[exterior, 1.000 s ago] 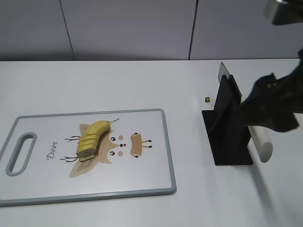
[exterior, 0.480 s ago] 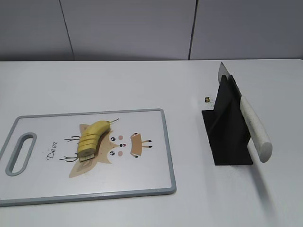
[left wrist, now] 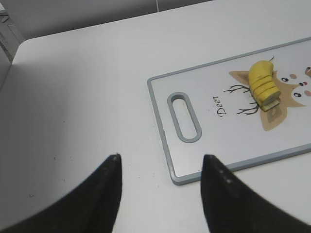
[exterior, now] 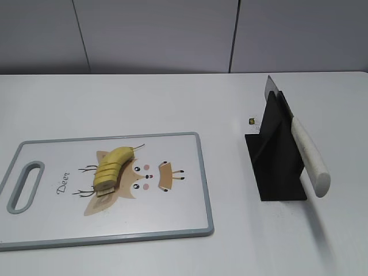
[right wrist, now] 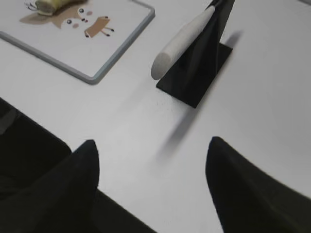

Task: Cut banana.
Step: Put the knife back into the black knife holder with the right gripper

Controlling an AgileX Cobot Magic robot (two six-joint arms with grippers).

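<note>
A yellow banana [exterior: 111, 168], cut into several slices at its near end, lies on a white cutting board [exterior: 172, 213] with a deer print. It also shows in the left wrist view [left wrist: 264, 82] and at the top of the right wrist view [right wrist: 48, 4]. A knife with a white handle [exterior: 310, 158] rests in a black stand [exterior: 276, 155]; the handle [right wrist: 182, 42] also shows in the right wrist view. My left gripper [left wrist: 160, 158] is open and empty above the table, left of the board. My right gripper [right wrist: 153, 143] is open and empty, back from the knife stand. Neither gripper shows in the exterior view.
A small dark speck [exterior: 252, 121] lies on the white table behind the stand. The board's grey handle slot [left wrist: 183, 116] faces my left gripper. The table's front edge shows dark at the lower left of the right wrist view [right wrist: 29, 160].
The right arm, which was beside the knife handle a second ago, has withdrawn out of the exterior view. The knife stays in the stand. The banana and board have not moved.
</note>
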